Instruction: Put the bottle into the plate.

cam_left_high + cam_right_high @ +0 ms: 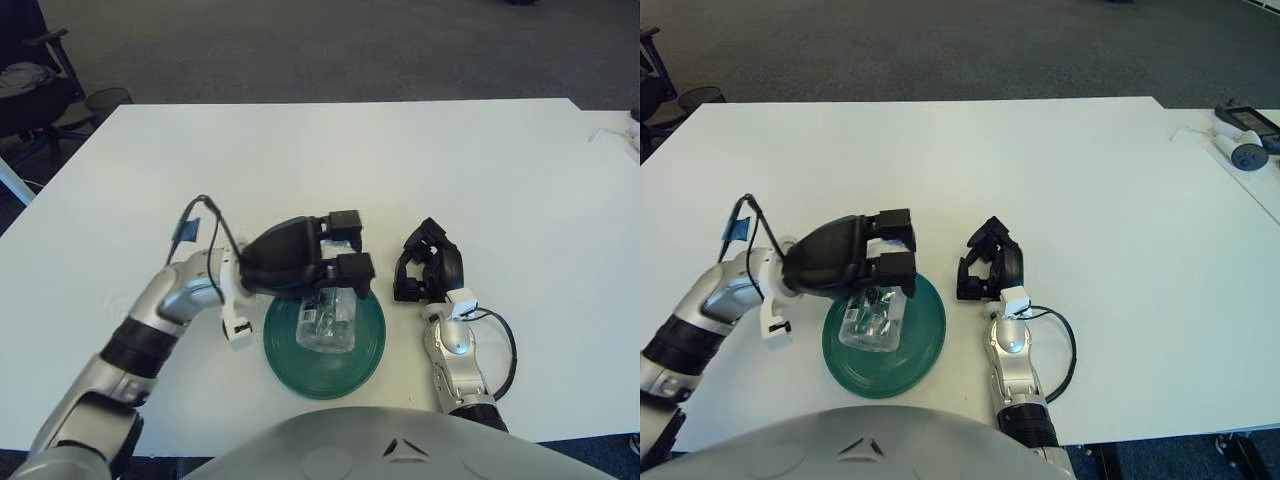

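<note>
A clear, crumpled plastic bottle [330, 322] lies on the dark green plate [372, 345] near the table's front edge. My left hand [348, 247] reaches in from the left. Its black fingers [357, 268] are opening around the bottle's far end, above the plate's far rim. The bottle's near end is down inside the plate. My right hand [428, 264] shows just right of the plate, its fingers loosely bent and holding nothing.
The white table [330, 160] stretches far and wide behind the plate. A small white tag [238, 330] hangs by my left wrist, left of the plate. A chair [30, 80] stands off the table's far left corner, and small devices [1243, 152] lie at the far right.
</note>
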`<state>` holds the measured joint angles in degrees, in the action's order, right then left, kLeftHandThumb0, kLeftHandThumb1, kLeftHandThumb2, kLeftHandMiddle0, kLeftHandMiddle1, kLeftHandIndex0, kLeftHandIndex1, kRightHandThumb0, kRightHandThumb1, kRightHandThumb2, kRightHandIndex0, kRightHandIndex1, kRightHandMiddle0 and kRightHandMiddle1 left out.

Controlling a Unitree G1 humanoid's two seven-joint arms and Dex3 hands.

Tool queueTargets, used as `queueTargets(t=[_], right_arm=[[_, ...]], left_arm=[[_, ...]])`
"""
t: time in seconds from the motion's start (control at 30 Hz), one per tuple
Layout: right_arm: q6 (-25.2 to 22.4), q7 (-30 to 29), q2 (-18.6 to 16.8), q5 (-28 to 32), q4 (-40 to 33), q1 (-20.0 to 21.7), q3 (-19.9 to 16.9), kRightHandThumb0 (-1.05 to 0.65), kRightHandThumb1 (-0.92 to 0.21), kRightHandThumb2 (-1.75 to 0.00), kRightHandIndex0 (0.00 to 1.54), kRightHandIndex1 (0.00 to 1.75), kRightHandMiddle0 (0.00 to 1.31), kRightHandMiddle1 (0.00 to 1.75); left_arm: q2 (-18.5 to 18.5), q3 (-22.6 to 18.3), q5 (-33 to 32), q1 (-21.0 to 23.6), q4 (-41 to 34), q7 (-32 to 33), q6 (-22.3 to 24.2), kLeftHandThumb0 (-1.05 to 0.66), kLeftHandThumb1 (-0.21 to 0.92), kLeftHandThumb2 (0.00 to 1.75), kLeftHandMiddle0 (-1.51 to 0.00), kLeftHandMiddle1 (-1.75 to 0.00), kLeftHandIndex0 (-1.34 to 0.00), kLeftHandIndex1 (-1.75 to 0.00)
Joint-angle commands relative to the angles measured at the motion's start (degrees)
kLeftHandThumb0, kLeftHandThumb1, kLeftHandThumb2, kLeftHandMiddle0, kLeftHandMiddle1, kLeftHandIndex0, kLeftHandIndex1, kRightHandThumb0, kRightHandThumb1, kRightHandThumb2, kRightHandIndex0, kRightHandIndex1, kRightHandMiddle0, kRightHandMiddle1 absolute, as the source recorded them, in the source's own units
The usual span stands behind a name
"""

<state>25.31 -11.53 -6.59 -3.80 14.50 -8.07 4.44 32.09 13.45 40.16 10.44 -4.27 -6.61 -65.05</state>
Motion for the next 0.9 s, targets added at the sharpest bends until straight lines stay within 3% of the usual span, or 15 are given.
queueTargets(t=[0.0, 0.1, 0.33, 0.6, 0.87], right_arm=[[-5.88, -3.14, -4.03, -0.29, 4.13, -5.75, -0.09, 0.0, 0.07, -1.75, 0.89, 1.72, 0.69, 1.75], [-5.83, -4.71, -4.23, -0.3, 4.6, -5.48, 0.15, 0.0, 0.06, -1.75, 0.88, 1.73, 0.69, 1.75], [-1.34, -3.22, -3.38, 1.37, 5.26, -5.58, 1.54, 0.0, 0.07, -1.75, 0.9, 1.71, 0.69, 1.75], [4.11, -2.0, -2.96, 0.82, 6.91, -4.99, 1.69, 0.0, 0.1, -1.75, 0.95, 1.63, 0.71, 1.75], [5.3, -3.06, -2.55, -0.56, 8.35, -4.37, 1.45, 0.0, 0.11, -1.75, 0.97, 1.59, 0.72, 1.75]], left_arm=[[0.61, -3.45, 8.03, 1.24, -2.54, 2.58, -1.72, -0.8, 0.87, 0.61, -0.02, -0.32, -0.03, -0.52], [0.5, -4.39, 11.26, 2.29, -3.09, 4.17, -2.16, -0.91, 0.9, 0.64, 0.0, -0.12, -0.01, -0.28], [1.38, -3.69, 11.63, 3.29, -2.62, 4.2, -0.89, -1.03, 0.92, 0.64, 0.0, -0.01, 0.0, -0.06], [1.09, -3.72, 10.17, 1.71, -2.67, 4.48, 1.53, -0.96, 0.92, 0.43, 0.0, 0.0, 0.0, 0.0], [0.81, -3.3, 9.07, 1.06, -2.49, 4.58, 3.15, -0.84, 0.91, 0.34, 0.0, 0.0, 0.0, 0.0]])
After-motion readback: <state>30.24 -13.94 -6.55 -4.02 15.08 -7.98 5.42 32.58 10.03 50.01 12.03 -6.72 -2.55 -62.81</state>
